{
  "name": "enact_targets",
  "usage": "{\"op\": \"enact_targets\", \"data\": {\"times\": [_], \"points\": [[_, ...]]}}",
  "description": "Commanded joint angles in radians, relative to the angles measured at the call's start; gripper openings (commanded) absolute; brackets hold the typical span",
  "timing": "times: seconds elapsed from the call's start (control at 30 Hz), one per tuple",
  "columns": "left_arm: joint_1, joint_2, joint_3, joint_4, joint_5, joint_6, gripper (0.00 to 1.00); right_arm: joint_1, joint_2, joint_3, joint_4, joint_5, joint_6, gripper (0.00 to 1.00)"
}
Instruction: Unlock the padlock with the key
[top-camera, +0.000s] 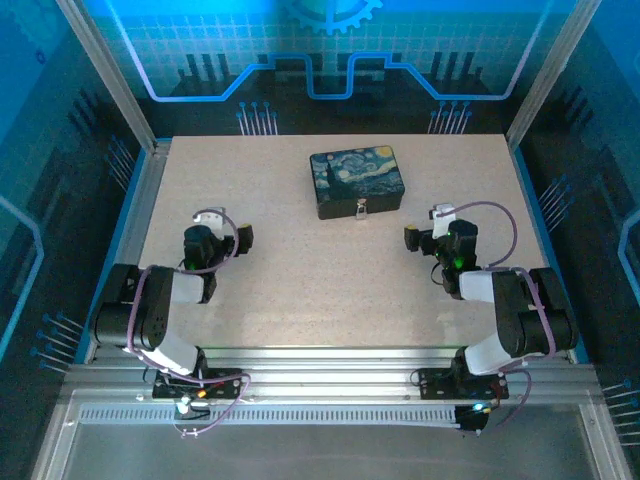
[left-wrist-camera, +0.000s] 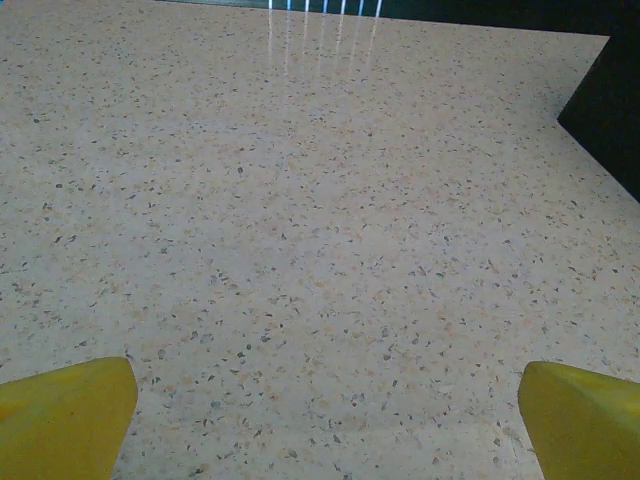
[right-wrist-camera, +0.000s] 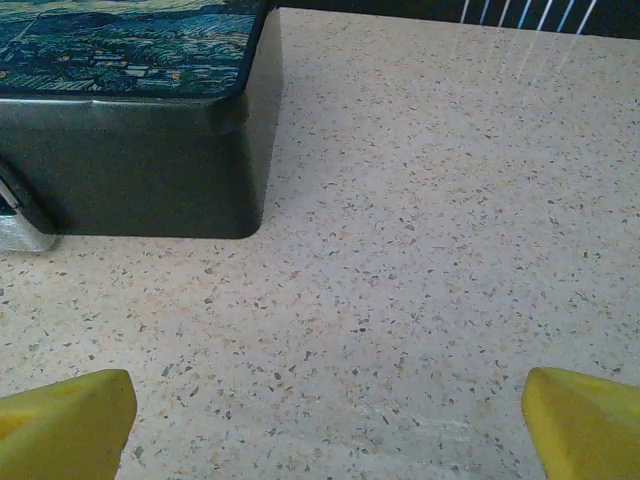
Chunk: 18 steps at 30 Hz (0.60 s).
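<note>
Yellow left fingers (left-wrist-camera: 65, 415) are standing spread wide, one tip in each lower corner of the left wrist view, with bare worktop (left-wrist-camera: 320, 250) between them. The right fingers (right-wrist-camera: 65, 420) are standing spread just the same and are pinching nothing.

The padlock (top-camera: 361, 209) is sitting at the middle of the near wall of the box (top-camera: 356, 180), low down where this wall is meeting the worktop. It is looking tiny, silver and shiny (far smaller than the box). In the right wrist view a silver corner of the padlock (right-wrist-camera: 18, 236) is showing at the left edge, touching the worktop; its finer details are too small to tell.

The box is lying flat, a low rectangle with rounded corners. Its walls are dark and smooth, and its lid is carrying a swirling blue and yellow night-sky picture. The worktop is looking like pale beige stone with fine dark speckles, slightly glossy at the far side.

The left arm (top-camera: 160, 310) and the right arm (top-camera: 515, 315) are resting folded near the front edge, well apart from each other. A wide bare area is lying between them and the box. Metal rails (top-camera: 330, 365) are framing the near side, and blue-lit panels (top-camera: 330, 50) are standing behind the far edge.
</note>
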Motion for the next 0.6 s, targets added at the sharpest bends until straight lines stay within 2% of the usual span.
{"op": "enact_targets", "data": {"times": [0.0, 0.57], "points": [[0.009, -0.007, 0.014, 0.030, 0.021, 0.024, 0.99, 0.003, -0.005, 0.021, 0.000, -0.007, -0.014, 1.00], [0.010, -0.006, 0.017, 0.025, 0.025, 0.020, 0.99, 0.000, -0.005, 0.021, -0.001, -0.007, -0.012, 1.00]]}}
